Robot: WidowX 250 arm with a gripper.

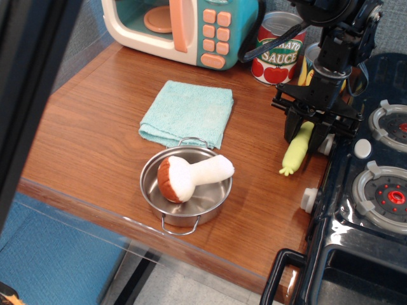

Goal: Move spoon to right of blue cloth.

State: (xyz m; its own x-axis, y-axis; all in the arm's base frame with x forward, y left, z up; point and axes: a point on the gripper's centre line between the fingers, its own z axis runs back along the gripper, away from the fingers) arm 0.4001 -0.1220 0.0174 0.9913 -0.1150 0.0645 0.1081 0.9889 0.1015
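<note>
My fingers (310, 130) grasp the spoon (297, 150) by its upper end. Its long axis hangs down toward the bench (95, 121), well right of the blue cloth (187, 112).

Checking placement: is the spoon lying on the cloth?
No, the spoon hangs from the gripper over bare wood well right of the cloth.

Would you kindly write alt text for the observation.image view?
The robot's hand holds a yellow-green spoon low over the wooden counter, right of a blue cloth. In front, a steel pot holds a plush mushroom.
</note>
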